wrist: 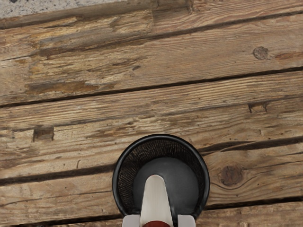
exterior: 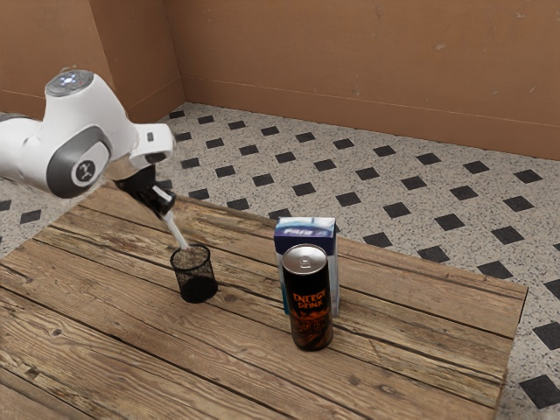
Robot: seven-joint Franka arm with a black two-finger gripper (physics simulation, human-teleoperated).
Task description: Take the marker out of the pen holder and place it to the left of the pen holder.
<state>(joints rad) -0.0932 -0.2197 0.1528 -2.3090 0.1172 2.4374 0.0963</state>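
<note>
One marker (wrist: 155,201): gripping it between the jaws (exterior: 164,208); holding it tilted, with its lower end at the mouth of the black mesh pen holder (exterior: 183,282); cannot tell whether below the rim; seeing also, on the wooden surface (exterior: 105,289), an energy drink can (exterior: 311,306) just beside an upright box (exterior: 304,233).

The marker (exterior: 178,232), whitish with dark red at its upper part, is gripped in the hand (exterior: 166,211), tilted, its rounded lower end at the pen holder's mouth; whether that end is just inside or above, I cannot tell. The pen holder (exterior: 183,276), a round black mesh cup, stands upright on the worktop (exterior: 105,297).
</note>
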